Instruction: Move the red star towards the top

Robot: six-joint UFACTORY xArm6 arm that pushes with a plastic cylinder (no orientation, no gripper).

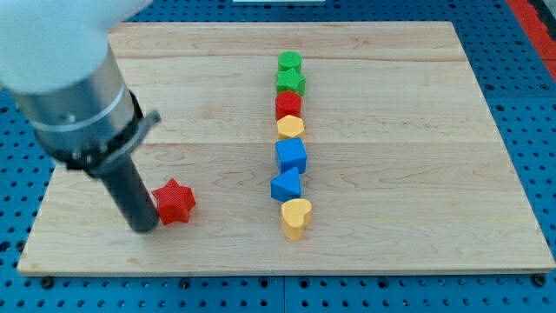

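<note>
The red star (174, 201) lies on the wooden board (417, 130) at the view's lower left. My tip (143, 228) rests on the board just left of the star and slightly below it, touching or almost touching its left edge. The dark rod rises from the tip up and to the left into the arm's grey and white body (65, 78), which hides the board's upper left corner.
A column of blocks runs down the board's middle: green cylinder (289, 63), green star (291, 83), red cylinder (288, 105), yellow pentagon (291, 128), blue cube (292, 156), blue triangle (286, 185), yellow heart (296, 217). A blue perforated table surrounds the board.
</note>
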